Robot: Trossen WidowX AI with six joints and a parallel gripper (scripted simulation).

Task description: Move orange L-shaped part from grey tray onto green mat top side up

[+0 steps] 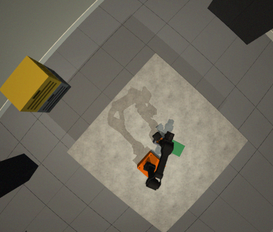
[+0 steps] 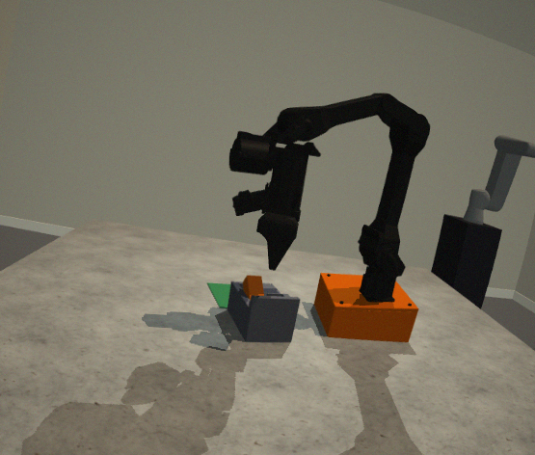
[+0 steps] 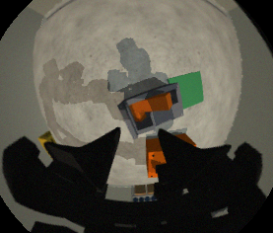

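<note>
Jaws of the gripper hang released and empty above the grey tray, where the orange L-shaped part stands tipped up, ready for pinching.

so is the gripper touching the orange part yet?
Apart. The exterior view shows the gripper hanging above the raised orange part, with a gap visible between them.

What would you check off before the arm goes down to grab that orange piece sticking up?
1. One end of the orange L-shaped part raised out of the grey tray: ok.
2. Gripper open and holding nothing: ok.
3. Gripper above the tray, apart from the part: ok.
4. Fingers lined up across the raised end: cannot tell.
5. Green mat beside the tray, bare where visible: ok.
</note>
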